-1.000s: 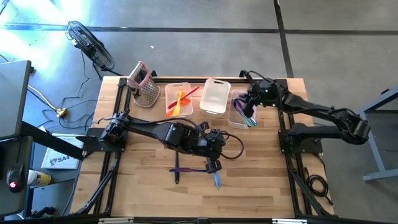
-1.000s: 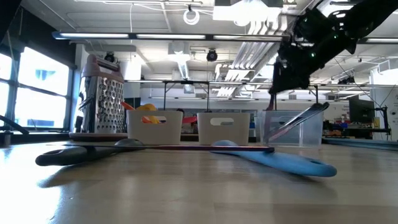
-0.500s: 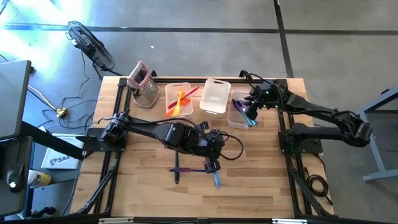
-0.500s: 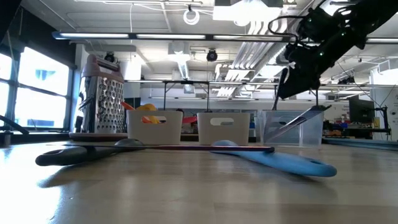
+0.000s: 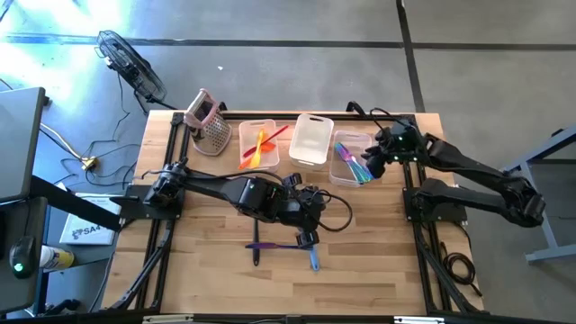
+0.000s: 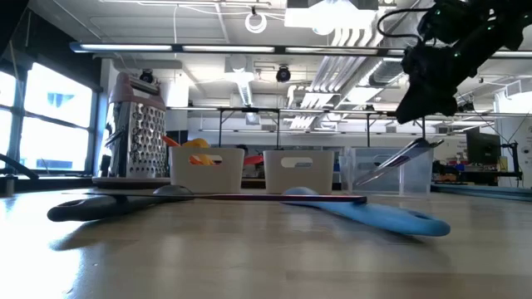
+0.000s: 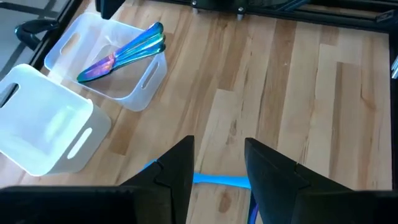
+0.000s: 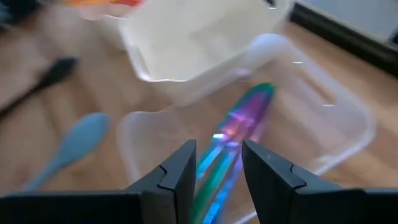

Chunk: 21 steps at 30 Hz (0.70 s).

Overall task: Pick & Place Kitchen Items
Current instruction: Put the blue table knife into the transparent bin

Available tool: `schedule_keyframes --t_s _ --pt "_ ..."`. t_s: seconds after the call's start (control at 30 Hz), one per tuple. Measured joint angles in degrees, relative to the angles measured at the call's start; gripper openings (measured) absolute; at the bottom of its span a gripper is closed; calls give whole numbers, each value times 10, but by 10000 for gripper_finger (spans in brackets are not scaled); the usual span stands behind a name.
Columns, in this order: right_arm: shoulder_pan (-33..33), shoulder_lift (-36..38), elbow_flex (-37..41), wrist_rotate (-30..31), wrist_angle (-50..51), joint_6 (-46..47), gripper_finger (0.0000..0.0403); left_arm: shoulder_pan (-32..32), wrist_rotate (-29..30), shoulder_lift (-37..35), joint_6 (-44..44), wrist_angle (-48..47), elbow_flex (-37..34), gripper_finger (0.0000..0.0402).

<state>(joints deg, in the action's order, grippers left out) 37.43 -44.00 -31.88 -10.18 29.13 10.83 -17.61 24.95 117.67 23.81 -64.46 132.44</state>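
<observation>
High view: right gripper (image 5: 374,163) hangs just beside the right bin (image 5: 347,173), fingers (image 8: 180,174) apart with a clear gap, nothing between them. Iridescent utensils (image 5: 351,162) lie loose in that bin, untouched by the fingers. Left gripper (image 5: 310,241) hangs high over the tabletop (image 5: 207,270) near mid-front, directly above the blue utensil (image 5: 314,261). Left wrist view: its fingers (image 7: 177,171) stand parted, blue utensil visible in the gap below them; no contact, no grip seen. Dark utensil (image 5: 255,254) and purple utensil (image 5: 274,245) lie on the tabletop just beside the blue one. Orange and red utensils (image 5: 261,144) rest in the left bin (image 5: 245,128). Middle bin (image 5: 312,139) holds none that I can see. Grater (image 5: 209,121) stands at the back left.
</observation>
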Motion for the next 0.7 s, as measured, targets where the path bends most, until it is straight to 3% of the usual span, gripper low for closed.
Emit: schedule_keyframes --t_s 0.2,0.4,0.6,0.7 --pt "0 49 0 -155 -3 38 122 0 -78 0 8 -25 0 136" --pt "0 85 -1 -287 -11 84 122 -1 -128 3 79 -100 0 136" --pt "0 103 -1 -354 -10 91 122 -1 -143 40 98 -122 0 136" --pt "-5 105 -1 -363 -6 91 122 -2 -156 74 64 -129 0 136"
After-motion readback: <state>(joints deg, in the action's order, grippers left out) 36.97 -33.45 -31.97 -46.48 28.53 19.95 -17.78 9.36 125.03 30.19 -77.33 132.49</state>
